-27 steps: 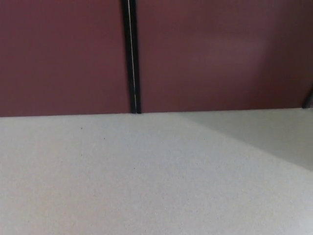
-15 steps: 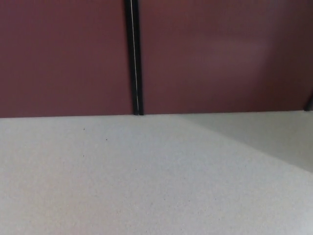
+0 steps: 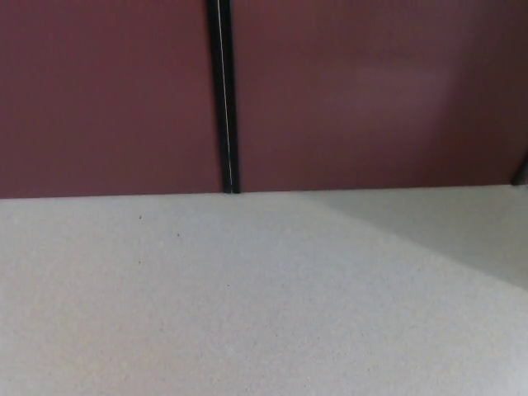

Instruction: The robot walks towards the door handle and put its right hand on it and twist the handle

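While neither hand shows, so finger state can't be told, only maroon door panels (image 3: 107, 91), a black seam (image 3: 223, 91) and pale floor (image 3: 247, 305) appear; with no handle visible, a blind reach risks missing.

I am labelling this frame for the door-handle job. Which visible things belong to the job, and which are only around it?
Belonging to the job:
- dark red door panels, probably the door; no handle shows
- neither robot hand is in view

Only around:
- black vertical strip between the panels
- pale speckled floor
- dark object at the right edge, too cut off to identify
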You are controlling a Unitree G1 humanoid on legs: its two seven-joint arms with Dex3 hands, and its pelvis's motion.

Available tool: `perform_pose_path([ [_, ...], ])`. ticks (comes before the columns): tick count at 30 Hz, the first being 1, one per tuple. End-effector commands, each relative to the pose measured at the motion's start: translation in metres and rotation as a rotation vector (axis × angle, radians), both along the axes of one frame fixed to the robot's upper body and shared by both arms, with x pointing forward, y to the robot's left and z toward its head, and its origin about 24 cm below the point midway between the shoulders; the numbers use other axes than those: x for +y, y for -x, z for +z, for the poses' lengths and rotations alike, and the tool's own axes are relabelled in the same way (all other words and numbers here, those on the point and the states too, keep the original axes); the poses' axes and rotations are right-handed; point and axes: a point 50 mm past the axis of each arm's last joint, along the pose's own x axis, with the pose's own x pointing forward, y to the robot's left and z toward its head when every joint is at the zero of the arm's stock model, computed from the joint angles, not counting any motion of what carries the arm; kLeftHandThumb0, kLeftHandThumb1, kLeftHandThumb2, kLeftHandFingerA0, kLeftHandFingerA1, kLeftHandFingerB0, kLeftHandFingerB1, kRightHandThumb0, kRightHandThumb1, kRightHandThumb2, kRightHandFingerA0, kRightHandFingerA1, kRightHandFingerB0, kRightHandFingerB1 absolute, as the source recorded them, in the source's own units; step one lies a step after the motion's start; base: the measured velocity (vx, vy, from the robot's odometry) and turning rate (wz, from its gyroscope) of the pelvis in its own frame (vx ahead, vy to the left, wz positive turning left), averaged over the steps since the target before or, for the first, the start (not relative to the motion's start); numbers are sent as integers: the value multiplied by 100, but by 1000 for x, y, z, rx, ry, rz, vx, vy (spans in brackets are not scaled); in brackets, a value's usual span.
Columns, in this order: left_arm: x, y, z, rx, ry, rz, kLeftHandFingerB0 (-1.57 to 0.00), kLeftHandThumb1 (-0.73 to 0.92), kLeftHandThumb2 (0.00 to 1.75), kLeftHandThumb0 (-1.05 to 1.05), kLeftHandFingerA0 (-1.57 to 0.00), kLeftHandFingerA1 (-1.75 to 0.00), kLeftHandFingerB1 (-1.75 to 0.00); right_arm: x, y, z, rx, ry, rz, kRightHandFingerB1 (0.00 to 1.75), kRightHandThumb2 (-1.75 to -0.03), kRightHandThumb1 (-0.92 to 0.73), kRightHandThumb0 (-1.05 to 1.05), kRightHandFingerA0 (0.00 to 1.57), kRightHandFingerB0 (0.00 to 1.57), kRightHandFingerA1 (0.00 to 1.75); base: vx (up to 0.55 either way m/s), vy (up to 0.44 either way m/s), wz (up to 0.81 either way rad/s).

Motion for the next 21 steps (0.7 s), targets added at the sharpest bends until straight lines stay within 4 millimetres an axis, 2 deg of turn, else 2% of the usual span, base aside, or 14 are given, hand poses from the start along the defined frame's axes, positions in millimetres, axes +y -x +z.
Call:
perform_pose_path([
  [1, 4, 6, 0, 39, -7, -25, -46, 58, 57, -22, -75, -53, -40, 1, 6, -2, 29, -3, -6, 42, -59, -66, -29, 83, 58, 60, 0, 0, 0],
  [7, 5, 9, 0, 59, -8, -41, -48, 57, 57, -24, -74, -52, -40, 4, 8, -3, 32, -1, -3, 42, -59, -66, -29, 84, 58, 60, 174, 78, -6],
  [8, 4, 8, 0, 59, -11, -48, -44, 47, 72, -34, -68, -60, -49, 3, 8, -3, 30, -5, 8, 42, -59, -64, -29, 84, 58, 60, 241, 122, 46],
  [16, 6, 8, 0, 66, -9, -36, -46, 47, 73, -34, -69, -60, -50, 6, 7, -4, 40, -17, 29, 42, -59, -63, -29, 85, 58, 61, 63, 71, -3],
  [17, 6, 9, 0, 68, -8, -34, -51, 58, 58, -26, -74, -51, -41, 6, 8, -4, 43, -18, 34, 42, -59, -63, -30, 85, 58, 60, 184, 203, -9],
  [18, 6, 11, 0, 70, -8, -37, -46, 47, 72, -34, -69, -60, -50, 6, 9, -4, 47, -19, 38, 42, -59, -65, -29, 83, 59, 60, 191, 232, 8],
  [21, 7, 12, 0, 71, -10, -48, -45, 47, 72, -35, -69, -60, -50, 7, 8, -5, 55, -19, 53, 42, -59, -65, -29, 80, 58, 58, 384, 152, -2],
])
